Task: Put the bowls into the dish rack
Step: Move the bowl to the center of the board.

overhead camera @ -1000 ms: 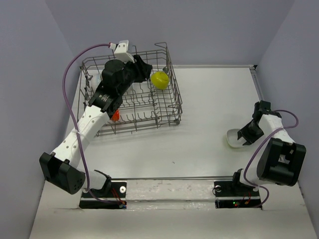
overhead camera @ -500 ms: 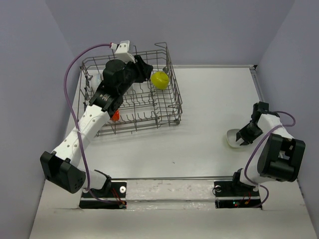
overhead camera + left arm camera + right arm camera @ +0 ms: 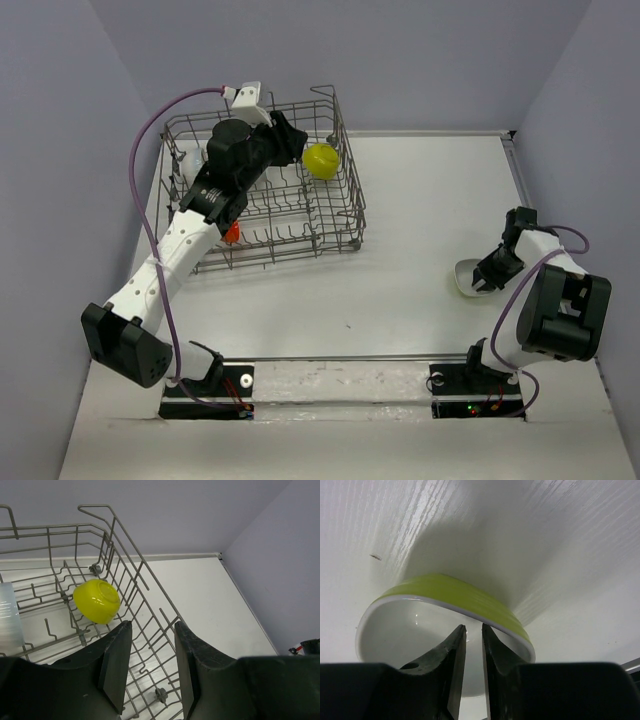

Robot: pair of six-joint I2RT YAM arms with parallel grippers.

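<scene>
- Left arm: no change against the earlier frames. The left hand (image 3: 292,140) hovers over the dish rack (image 3: 340,215), at its far side.
- Left hand (image 3: 151,630): fingers apart, nothing between them, touching nothing. Rack wires (image 3: 145,580) show through the gap.
- Dish rack: same spot, far left of the surface (image 3: 420,200).
- Orange item (image 3: 232,233): low in the rack, by the left arm, mostly hidden. Can't tell what it is.
- Yellow bowl (image 3: 320,160): in the rack's far right corner, not moved. The wrist view shows it (image 3: 96,601) tipped among the tines, base towards the camera.
- Green-and-white bowl (image 3: 466,276): on the surface at the right, well apart from the rack, position about the same as before.
- Right arm: has moved in and down onto that bowl since the earlier frames.
- Right hand (image 3: 486,278): fingers (image 3: 452,650) drawn in to a thin slot, much narrower than a second ago.
- Wrist view: the hand (image 3: 472,630) sits over the bowl's (image 3: 470,597) white inside. The near rim is hidden under the fingers, so can't tell if it's clamped on it.
</scene>
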